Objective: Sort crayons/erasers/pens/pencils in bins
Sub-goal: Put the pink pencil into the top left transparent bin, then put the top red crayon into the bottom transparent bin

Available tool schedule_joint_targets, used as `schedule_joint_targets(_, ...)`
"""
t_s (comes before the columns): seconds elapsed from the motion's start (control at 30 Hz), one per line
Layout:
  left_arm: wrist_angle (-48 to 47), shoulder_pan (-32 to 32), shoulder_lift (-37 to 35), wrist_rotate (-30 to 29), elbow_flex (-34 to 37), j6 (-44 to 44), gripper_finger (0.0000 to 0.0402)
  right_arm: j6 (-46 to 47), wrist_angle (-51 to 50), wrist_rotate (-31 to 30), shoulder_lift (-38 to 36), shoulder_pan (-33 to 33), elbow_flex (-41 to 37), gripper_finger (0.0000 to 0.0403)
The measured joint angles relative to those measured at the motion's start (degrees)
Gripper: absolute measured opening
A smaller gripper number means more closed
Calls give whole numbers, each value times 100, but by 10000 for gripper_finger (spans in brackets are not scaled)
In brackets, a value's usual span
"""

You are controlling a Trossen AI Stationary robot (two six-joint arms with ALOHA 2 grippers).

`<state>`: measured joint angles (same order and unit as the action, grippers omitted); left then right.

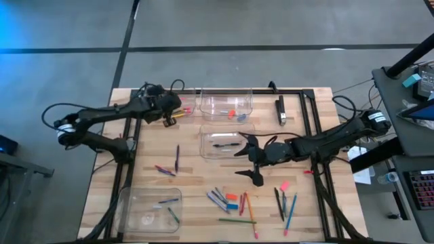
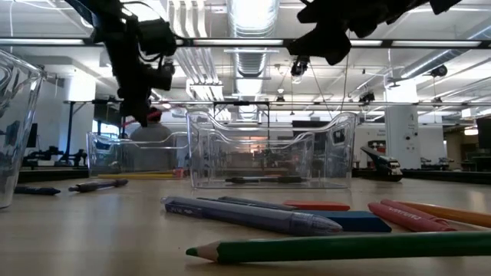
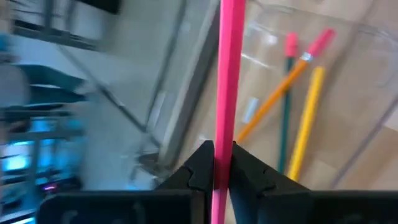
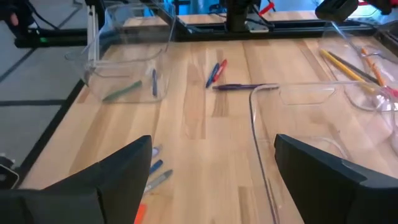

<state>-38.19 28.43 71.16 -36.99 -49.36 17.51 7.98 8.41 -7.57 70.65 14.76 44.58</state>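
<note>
Fingers of the left gripper point(image 3: 216, 163) pinch a pink pencil point(image 3: 227, 81) above the pencil bin point(image 1: 182, 107) at the table's far left. Released while tilted, it could catch the rim and fall outside. The right gripper point(image 1: 252, 159), fingers spread wide and empty, hovers beside the pen bin point(image 1: 227, 144).

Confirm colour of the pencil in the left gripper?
Pink pencil, clamped in the left gripper; clearest in the left wrist view.
</note>
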Motion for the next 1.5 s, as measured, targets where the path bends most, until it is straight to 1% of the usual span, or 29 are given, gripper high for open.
schedule_joint_targets(0.03, -25, 97, 13, 207, 0, 71, 40, -9, 5, 0, 35, 0, 0, 325)
schedule_joint_targets(0.1, -25, 208, 23, 364, 0, 122, 75, -114, 0, 0, 51, 0, 0, 325)
schedule_joint_targets(0.2, -37, 272, 19, 316, -34, 212, 142, -338, -12, 0, -25, -1, 0, 325)
schedule_joint_targets(0.27, -70, 272, -4, 115, -116, 241, 186, -516, -42, 0, -147, -2, 0, 325)
schedule_joint_targets(0.37, -387, 214, -71, 52, -394, 237, 238, -795, -197, -4, -384, -2, 2, 325)
schedule_joint_targets(0.43, -852, 32, -109, 418, -656, 121, 257, -926, -438, -3, -569, -2, 2, 325)
schedule_joint_targets(0.5, -1278, -255, -173, 1045, -871, -113, 263, -956, -661, -5, -744, -2, -5, 325)
schedule_joint_targets(0.57, -1606, -640, -209, 1530, -1021, -404, 262, -955, -826, -4, -920, -2, -74, 325)
schedule_joint_targets(0.63, -1875, -1104, -215, 1675, -1073, -674, 258, -970, -836, -7, -1066, -2, -213, 325)
schedule_joint_targets(0.73, -2262, -1879, -172, 1726, -1031, -1112, 252, -1091, -742, -10, -1322, -15, -487, 325)
schedule_joint_targets(0.83, -2762, -2577, -14, 1915, -948, -1856, 250, -1039, -714, -53, -1629, -52, -709, 325)
schedule_joint_targets(1.0, -3306, -3380, 277, 2412, -894, -3023, 249, -763, -647, -66, -2089, -53, -901, 325)
schedule_joint_targets(1.1, -3341, -3527, 403, 2885, -801, -3397, 249, -411, -578, -63, -2251, -50, -914, 325)
schedule_joint_targets(1.17, -3329, -3528, 486, 3068, -729, -3534, 249, -156, -570, -68, -2281, -37, -920, 325)
schedule_joint_targets(1.37, -3225, -3524, 561, 3276, -205, -3596, 249, -105, -550, -130, -2180, 232, -938, 325)
schedule_joint_targets(1.5, -2905, -3536, 477, 3367, 213, -3677, 249, -150, -326, -160, -2030, 384, -940, 325)
